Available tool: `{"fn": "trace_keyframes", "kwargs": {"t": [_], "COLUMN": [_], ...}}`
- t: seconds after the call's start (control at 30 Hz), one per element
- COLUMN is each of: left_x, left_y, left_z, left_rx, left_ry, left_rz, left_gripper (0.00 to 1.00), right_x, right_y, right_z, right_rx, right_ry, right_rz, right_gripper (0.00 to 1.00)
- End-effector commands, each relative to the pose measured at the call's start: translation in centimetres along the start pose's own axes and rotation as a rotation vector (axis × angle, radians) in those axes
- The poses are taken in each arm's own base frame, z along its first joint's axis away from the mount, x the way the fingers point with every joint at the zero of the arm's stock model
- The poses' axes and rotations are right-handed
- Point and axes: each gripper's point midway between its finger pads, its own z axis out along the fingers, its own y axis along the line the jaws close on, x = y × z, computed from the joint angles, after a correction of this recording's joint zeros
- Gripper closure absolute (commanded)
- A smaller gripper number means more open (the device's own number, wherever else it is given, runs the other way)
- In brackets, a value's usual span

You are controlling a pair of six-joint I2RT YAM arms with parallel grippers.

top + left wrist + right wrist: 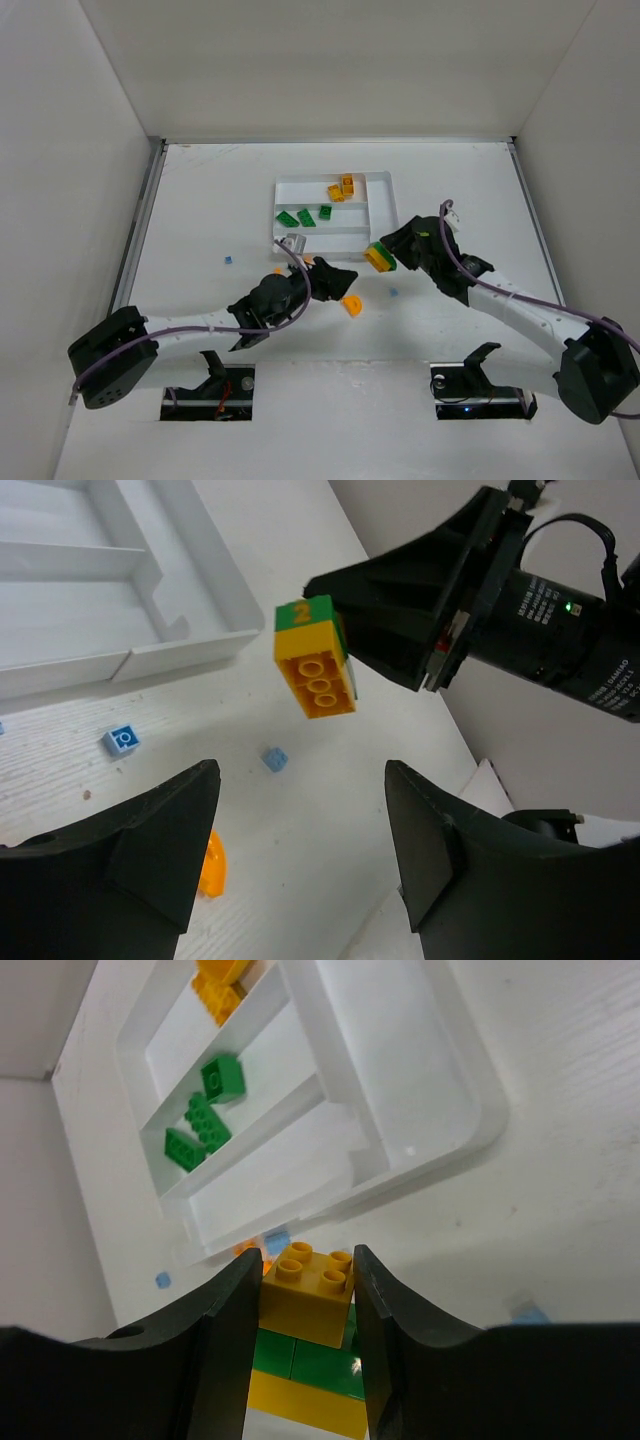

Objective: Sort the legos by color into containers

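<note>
The right gripper pinches a yellow and green brick stack near the white tray. The left gripper is spread wide at the bottom of the frame.

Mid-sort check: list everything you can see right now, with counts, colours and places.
tray: one, white, mid-table.
yellow-orange legos: a few, tray's far slot.
green legos: three, tray's middle slot.
brick stack: one, yellow-green-yellow, held above the table.
blue pieces: four, light blue, loose on the table.
orange pieces: about three, loose near the left arm.
left fingers: open, empty, near the tray.
right fingers: shut on the brick stack.
</note>
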Motion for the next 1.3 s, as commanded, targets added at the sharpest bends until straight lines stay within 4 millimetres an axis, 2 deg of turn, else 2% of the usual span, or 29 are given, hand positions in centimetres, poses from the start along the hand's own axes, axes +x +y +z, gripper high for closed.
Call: {"fn": "trace_keyframes", "kwargs": {"t": [0.0,0.2,0.33,0.5,0.67,0.9,1.27], "left_x": [-2.8,-2.9,-3.2,-3.3,-3.3,-3.3,-3.7], "left_y": [-3.7,-3.9,-2.9,-2.1,-2.0,-1.8,-2.7], "left_z": [0.9,2.4,3.4,3.7,4.0,4.0,4.5], "left_rx": [0.099,0.065,-0.003,-0.055,-0.067,-0.072,-0.023], "left_ry": [-0.107,-0.138,-0.166,-0.188,-0.194,-0.202,-0.213], "left_rz": [0.013,0.031,0.054,0.076,0.084,0.084,0.074], "left_gripper": [0.35,0.37,0.38,0.4,0.44,0.44,0.62], "right_x": [0.3,2.1,2.5,2.3,2.2,2.0,2.7], "right_y": [6.1,7.7,8.5,9.0,9.1,9.0,9.0], "right_z": [-0.6,-0.5,-0.9,-1.5,-1.7,-2.5,-1.9], "right_rx": [-0.196,-0.24,-0.27,-0.292,-0.298,-0.315,-0.318], "right_ry": [0.041,0.08,0.096,0.094,0.093,0.094,0.118], "right_rz": [0.021,0.024,0.034,0.043,0.046,0.056,0.065], "right_gripper": [0.71,0.71,0.71,0.71,0.71,0.71,0.71]}}
